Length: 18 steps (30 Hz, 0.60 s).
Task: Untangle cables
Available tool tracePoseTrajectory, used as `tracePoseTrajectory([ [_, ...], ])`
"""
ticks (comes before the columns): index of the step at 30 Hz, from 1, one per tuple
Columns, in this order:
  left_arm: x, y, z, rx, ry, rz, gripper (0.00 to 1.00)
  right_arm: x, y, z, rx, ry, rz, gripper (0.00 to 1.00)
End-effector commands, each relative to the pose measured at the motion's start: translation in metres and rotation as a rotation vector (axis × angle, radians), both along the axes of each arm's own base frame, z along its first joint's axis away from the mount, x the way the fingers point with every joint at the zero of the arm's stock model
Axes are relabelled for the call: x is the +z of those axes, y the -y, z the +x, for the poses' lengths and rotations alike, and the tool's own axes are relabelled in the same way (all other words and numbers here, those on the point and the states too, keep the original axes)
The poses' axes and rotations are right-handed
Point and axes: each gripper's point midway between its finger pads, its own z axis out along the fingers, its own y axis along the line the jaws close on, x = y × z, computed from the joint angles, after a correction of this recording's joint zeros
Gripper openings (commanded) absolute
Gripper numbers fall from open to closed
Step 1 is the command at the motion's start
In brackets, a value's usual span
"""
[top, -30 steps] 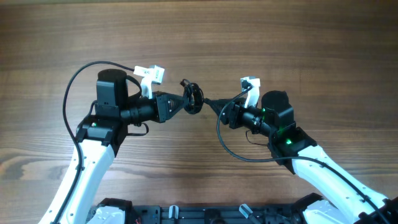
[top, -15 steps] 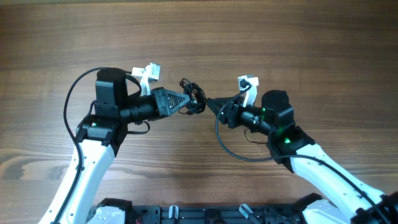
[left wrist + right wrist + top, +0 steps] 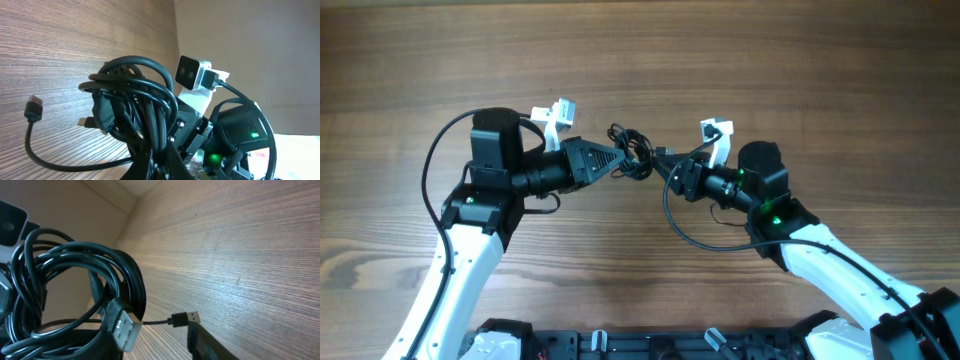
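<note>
The cables (image 3: 634, 149) sit bunched in a tight dark coil held above the wooden table (image 3: 800, 60), directly between the two grippers. The left gripper (image 3: 620, 161) is closed to a point on the coil's strands. The right gripper (image 3: 667, 168) touches the opposite side, but I cannot tell its grip. Both are equally near, so separation probably runs along the left-right line, with the plug ends (image 3: 122, 325) dangling loose

Cables (image 3: 632, 152) between left arm (image 3: 535, 180) and right arm (image 3: 760, 190); open table (image 3: 640, 50) beyond
</note>
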Motion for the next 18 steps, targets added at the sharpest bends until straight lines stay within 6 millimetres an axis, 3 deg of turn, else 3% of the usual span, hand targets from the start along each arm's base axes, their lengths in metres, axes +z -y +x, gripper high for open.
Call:
tracePoseTrajectory([
  [1, 0.007, -0.006, 0.002, 0.0, 0.034, -0.007, 0.04, 0.012, -0.003, -0.006, 0.073, -0.026, 0.074, 0.51],
  [6, 0.007, -0.008, 0.003, 0.009, 0.033, -0.008, 0.04, 0.019, 0.006, -0.006, 0.112, -0.023, 0.109, 0.54],
  [11, 0.007, -0.007, 0.003, 0.007, 0.027, -0.01, 0.04, 0.032, -0.001, -0.015, 0.185, -0.003, 0.155, 0.53],
  [18, 0.007, 0.006, -0.005, -0.028, 0.002, -0.02, 0.04, 0.034, 0.0, -0.013, 0.178, 0.012, 0.156, 0.33],
])
